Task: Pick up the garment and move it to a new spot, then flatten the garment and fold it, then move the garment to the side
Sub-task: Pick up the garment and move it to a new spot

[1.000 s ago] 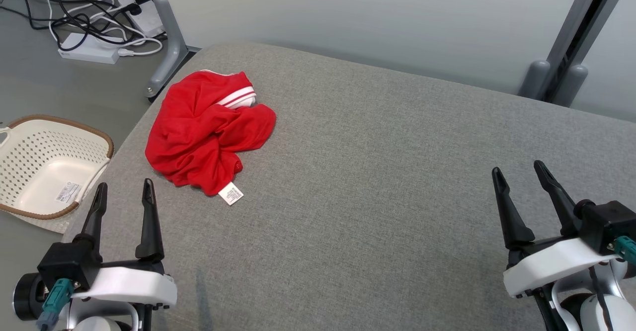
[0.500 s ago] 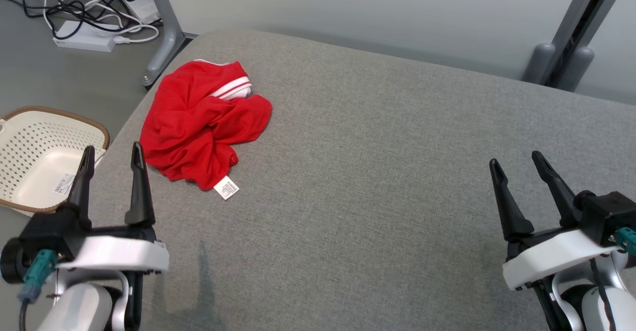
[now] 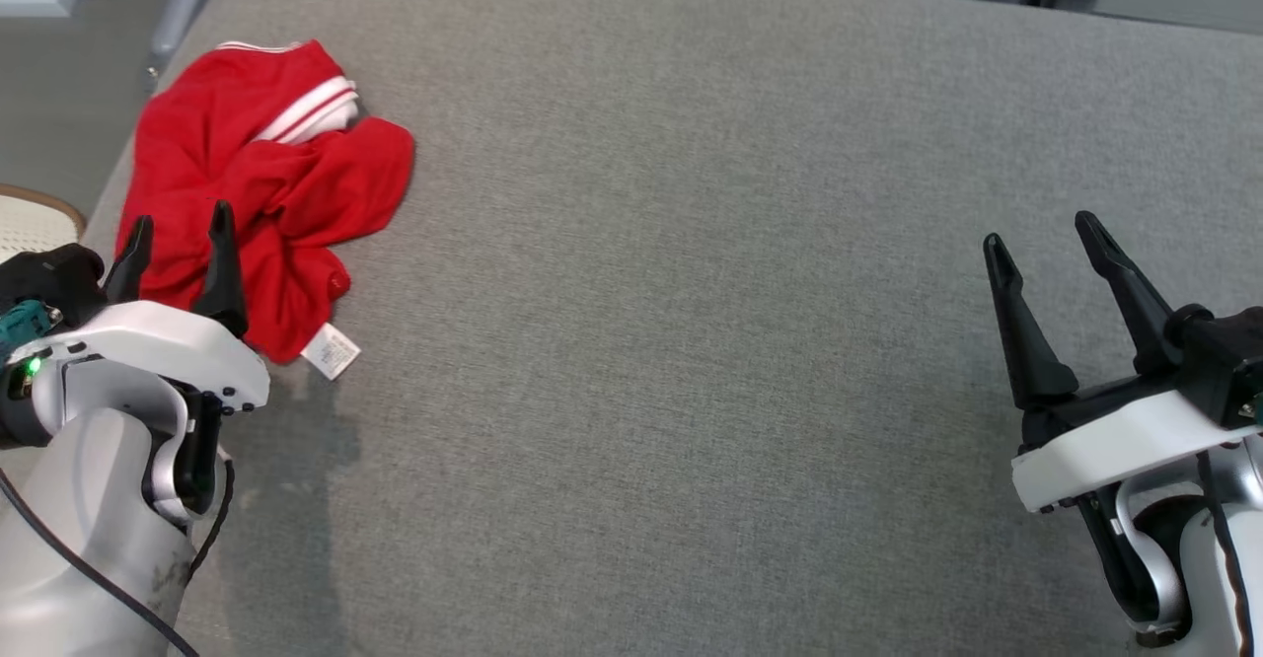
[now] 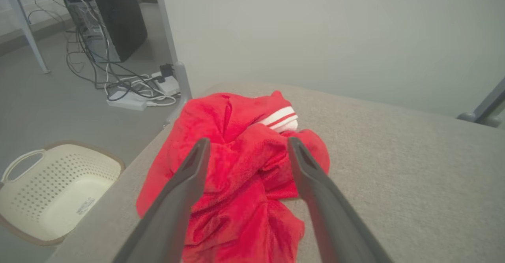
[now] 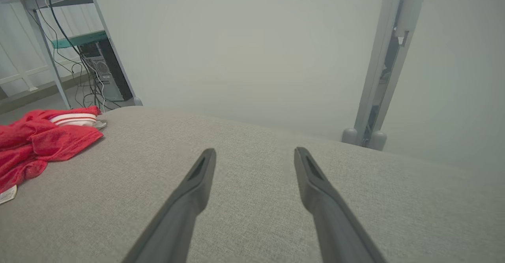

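Seemingly the pickup step: left tool [image 3: 181, 216], open wide, hovers at the crumpled red shirt [image 3: 266, 159]; next, lower and pinch; right tool [image 3: 1038, 230] open too

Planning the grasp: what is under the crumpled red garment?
The crumpled red garment lies on the grey fabric surface, a white tag poking out at its near edge. Whatever sits beneath its folds is covered.
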Available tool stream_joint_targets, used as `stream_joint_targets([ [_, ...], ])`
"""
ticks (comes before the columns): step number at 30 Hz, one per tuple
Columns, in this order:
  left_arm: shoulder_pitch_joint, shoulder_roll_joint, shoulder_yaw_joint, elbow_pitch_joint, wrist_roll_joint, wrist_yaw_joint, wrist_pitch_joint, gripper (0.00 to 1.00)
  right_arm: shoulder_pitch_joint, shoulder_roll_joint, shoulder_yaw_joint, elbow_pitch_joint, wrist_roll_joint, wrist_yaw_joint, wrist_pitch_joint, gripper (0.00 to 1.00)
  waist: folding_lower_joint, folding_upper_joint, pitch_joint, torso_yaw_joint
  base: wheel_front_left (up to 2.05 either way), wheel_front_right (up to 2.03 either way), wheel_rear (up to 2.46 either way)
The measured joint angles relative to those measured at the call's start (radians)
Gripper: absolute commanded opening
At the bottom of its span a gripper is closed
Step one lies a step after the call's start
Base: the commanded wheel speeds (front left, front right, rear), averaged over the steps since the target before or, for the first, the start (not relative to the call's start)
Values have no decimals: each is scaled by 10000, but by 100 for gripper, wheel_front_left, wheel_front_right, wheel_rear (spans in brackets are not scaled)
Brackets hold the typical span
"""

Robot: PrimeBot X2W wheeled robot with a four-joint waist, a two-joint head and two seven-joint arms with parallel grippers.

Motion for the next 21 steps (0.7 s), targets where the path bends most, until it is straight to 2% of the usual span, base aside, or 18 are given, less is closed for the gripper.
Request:
stream_joint_targets([
  [5, -946, -153, 12, 2232, -322, -656, 316, 100, -254, -96, 94, -35, 13, 0, -2, 100, 0, 0, 619, -435, 0, 0, 0],
  [10, -1522, -247, 2, 3580, -522, -1058, 539, 100, -389, -142, 155, -50, 13, 0, -15, 100, 0, 0, 1019, -661, 0, 0, 0],
  [11, -1629, -274, -17, 3829, -541, -1135, 556, 75, -432, -151, 151, -42, 13, 0, -17, 100, 0, 0, 1090, -700, 0, 0, 0],
  [12, -1737, -305, -25, 4042, -545, -1191, 485, 31, -481, -161, 150, -36, 13, 0, -40, 100, 0, 0, 1147, -729, 0, 0, 0],
  [13, -1844, -330, -21, 4238, -545, -1229, 336, 0, -505, -167, 142, -35, 13, 0, -63, 100, 0, 0, 1187, -749, 0, 0, 0],
  [21, -2237, -301, 144, 4769, -380, -1281, -955, 0, -496, -96, 36, 117, 13, 0, -213, 100, 0, 0, 898, -668, 0, 0, 0],
])
